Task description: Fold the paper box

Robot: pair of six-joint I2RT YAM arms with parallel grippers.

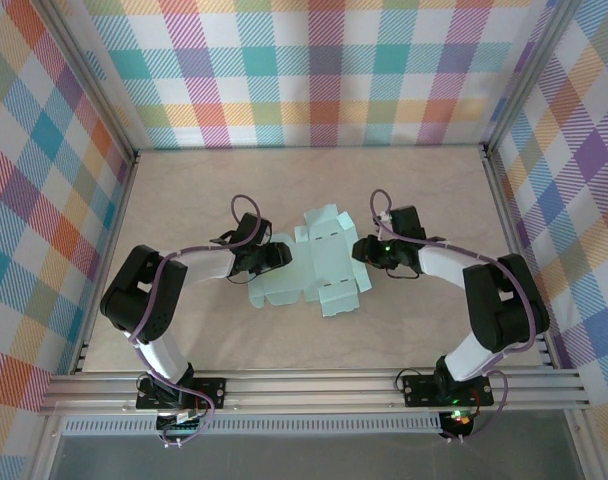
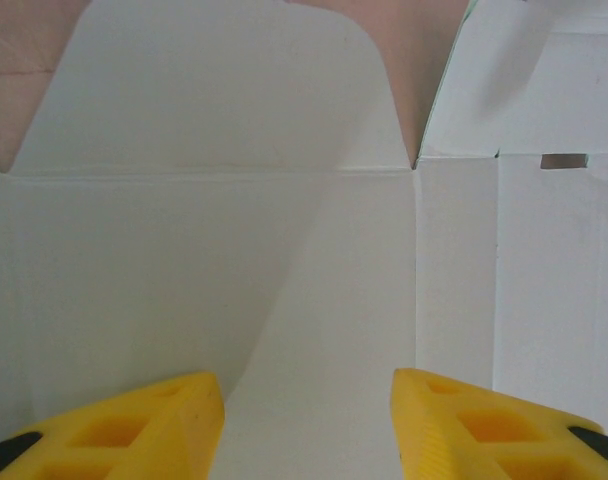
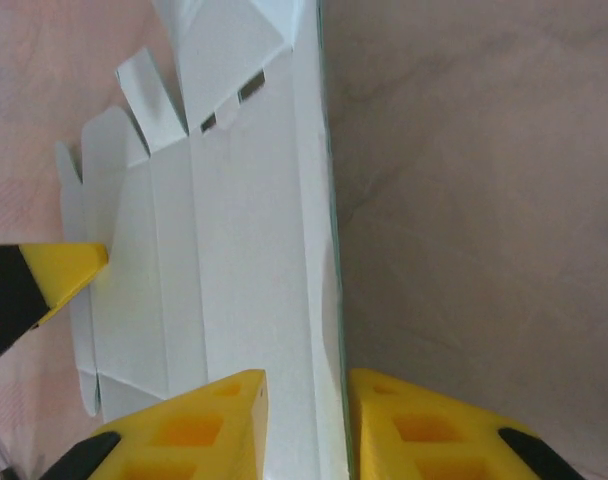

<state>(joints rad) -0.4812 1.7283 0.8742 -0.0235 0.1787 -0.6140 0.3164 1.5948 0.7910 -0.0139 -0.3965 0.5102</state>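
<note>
The right claw [image 3: 306,430] holds its jaws narrowly apart, astride the long right edge of the paper box [image 3: 234,250]. The gap looks wider than the thin card, so I judge the card is not pinched. The left claw [image 2: 306,428] has its jaws well apart, low over a broad panel, gripping nothing. The box is a flat die-cut sheet, unfolded on the counter [image 3: 484,200], in the middle of the top view between the two arms. If the right claw closes off the crease or drags sideways, the card may buckle or slide over the smooth counter instead of hinging, because the left claw is not plainly pressing it down. A jaw could also catch a tab or a slot [image 3: 251,90] and tear it. The right wrist view shows the edge seemingly raised off the counter and the left claw's fingertip [image 3: 59,268] at the sheet's far side. The top view gives the sheet's whole outline instead, with flaps toward upper and lower centre. The left wrist view adds the crease under a rounded flap [image 2: 214,90].
</note>
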